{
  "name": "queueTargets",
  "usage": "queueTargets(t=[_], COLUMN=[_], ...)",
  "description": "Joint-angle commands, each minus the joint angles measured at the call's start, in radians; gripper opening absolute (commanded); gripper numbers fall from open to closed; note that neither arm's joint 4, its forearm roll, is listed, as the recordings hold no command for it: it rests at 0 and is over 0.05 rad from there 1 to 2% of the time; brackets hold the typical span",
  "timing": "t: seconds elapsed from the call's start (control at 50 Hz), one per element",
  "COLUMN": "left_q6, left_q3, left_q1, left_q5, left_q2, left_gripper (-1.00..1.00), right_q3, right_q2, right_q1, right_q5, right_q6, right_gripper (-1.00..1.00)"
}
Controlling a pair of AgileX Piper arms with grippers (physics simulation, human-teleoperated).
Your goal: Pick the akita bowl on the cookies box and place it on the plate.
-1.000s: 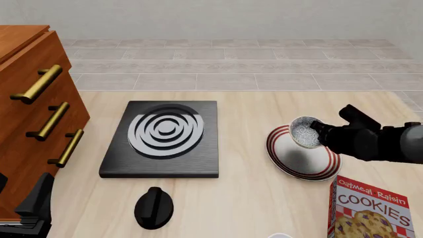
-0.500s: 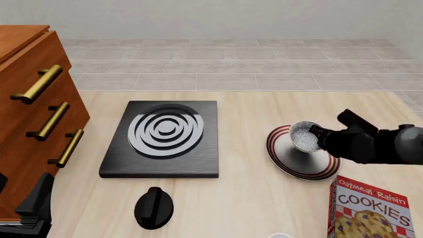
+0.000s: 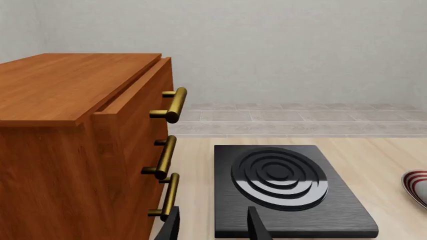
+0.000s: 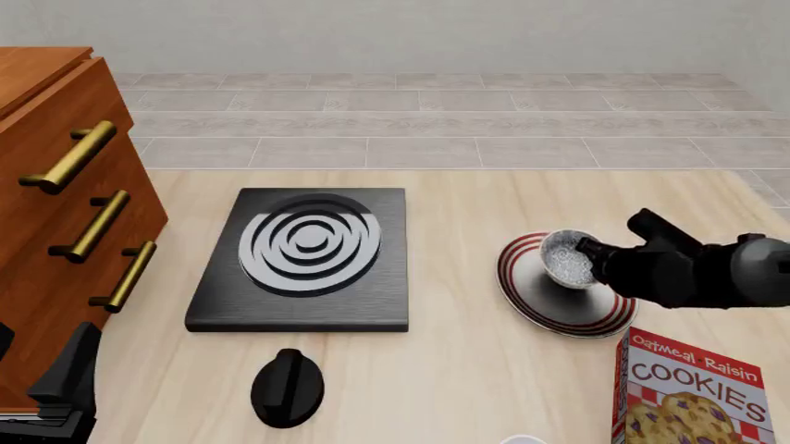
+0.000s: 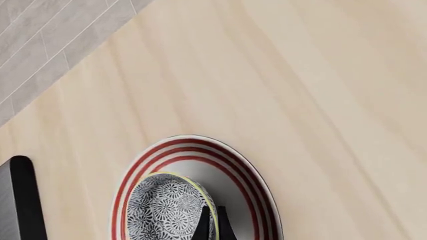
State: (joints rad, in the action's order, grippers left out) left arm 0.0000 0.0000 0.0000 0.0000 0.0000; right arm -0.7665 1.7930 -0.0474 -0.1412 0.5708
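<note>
Right gripper (image 4: 586,254) reaches in from the right edge of the front view, clamped on the near rim of the akita bowl (image 4: 567,259) — in the right wrist view its two dark fingertips (image 5: 203,226) sit nearly together over the bowl's rim, one inside, one outside. Bowl tilted, mouth facing toward the stove side, speckled interior showing. It sits over the middle of the plate (image 4: 531,296), inside the red rings; whether its base touches the plate cannot be told. Cookies box (image 4: 691,388) lies at the near right corner of the table (image 4: 469,213), just beside the plate's near edge, apart from the bowl. Black stove (image 4: 302,254) with white rings sits mid-table, left of the plate; black knob (image 4: 287,387) lies nearer the camera than the stove. Wooden drawer cabinet (image 4: 55,185) with brass handles stands at far left. Left gripper (image 3: 213,225) low near the cabinet — fingers spread, nothing between them.
</note>
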Motion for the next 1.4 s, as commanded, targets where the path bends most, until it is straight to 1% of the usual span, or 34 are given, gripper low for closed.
queueTargets(t=[0.02,0.32,0.38,0.46,0.48,0.54,0.56,0.58,0.6,0.72,0.92,1.0,1.02,1.04,1.06,1.08,1.12,1.14,1.16,1.26,1.3,1.32,1.34,1.38,1.4], left_q6=[0.0,0.0,0.0,0.0,0.0,0.0,0.0,0.0,0.0,0.0,0.0,0.0,0.0,0.0,0.0,0.0,0.0,0.0,0.0,0.0,0.0,0.0,0.0,0.0,0.0], left_q3=[0.0,0.0,0.0,0.0,0.0,0.0,0.0,0.0,0.0,0.0,0.0,0.0,0.0,0.0,0.0,0.0,0.0,0.0,0.0,0.0,0.0,0.0,0.0,0.0,0.0], left_q1=[0.0,0.0,0.0,0.0,0.0,0.0,0.0,0.0,0.0,0.0,0.0,0.0,0.0,0.0,0.0,0.0,0.0,0.0,0.0,0.0,0.0,0.0,0.0,0.0,0.0], left_q5=[0.0,0.0,0.0,0.0,0.0,0.0,0.0,0.0,0.0,0.0,0.0,0.0,0.0,0.0,0.0,0.0,0.0,0.0,0.0,0.0,0.0,0.0,0.0,0.0,0.0], left_q2=[0.0,0.0,0.0,0.0,0.0,0.0,0.0,0.0,0.0,0.0,0.0,0.0,0.0,0.0,0.0,0.0,0.0,0.0,0.0,0.0,0.0,0.0,0.0,0.0,0.0], left_gripper=[1.0,1.0,1.0,1.0,1.0,1.0,1.0,1.0,1.0,1.0,1.0,1.0,1.0,1.0,1.0,1.0,1.0,1.0,1.0,1.0,1.0,1.0,1.0,1.0,1.0], right_q3=[-0.005,-0.007,-0.01,-0.009,-0.009,-0.009,-0.013,-0.008,-0.008,-0.01,-0.008,-0.008,-0.012,-0.012,-0.003,-0.005,0.007,0.007,0.012,0.037,0.042,0.052,0.052,0.061,0.058], right_q2=[0.008,0.02,0.018,0.015,0.015,0.011,0.008,0.008,0.008,-0.008,-0.024,-0.063,-0.088,-0.088,-0.125,-0.139,-0.197,-0.197,-0.239,-0.377,-0.401,-0.45,-0.482,-0.567,-0.603], right_q1=[0.0,-0.003,-0.007,-0.001,-0.001,0.002,-0.003,0.004,0.004,0.0,-0.004,-0.008,-0.015,-0.015,-0.005,-0.017,-0.006,-0.006,-0.009,-0.009,-0.012,-0.001,-0.011,0.002,-0.001], right_q5=[-0.006,-0.009,-0.004,-0.004,-0.003,-0.001,0.004,0.0,0.0,0.012,0.02,0.042,0.058,0.058,0.071,0.082,0.099,0.099,0.125,0.19,0.204,0.221,0.241,0.288,0.311], right_q6=[0.005,0.002,-0.006,0.001,0.001,0.004,-0.005,0.007,0.007,-0.005,-0.006,-0.012,-0.028,-0.028,-0.02,-0.026,-0.028,-0.028,-0.026,-0.039,-0.037,-0.039,-0.05,-0.051,-0.062], right_gripper=[-1.0,-1.0,-1.0,-1.0,1.0,1.0,1.0,1.0,1.0,1.0,1.0,1.0,1.0,1.0,1.0,1.0,1.0,1.0,1.0,1.0,1.0,1.0,1.0,1.0,1.0])
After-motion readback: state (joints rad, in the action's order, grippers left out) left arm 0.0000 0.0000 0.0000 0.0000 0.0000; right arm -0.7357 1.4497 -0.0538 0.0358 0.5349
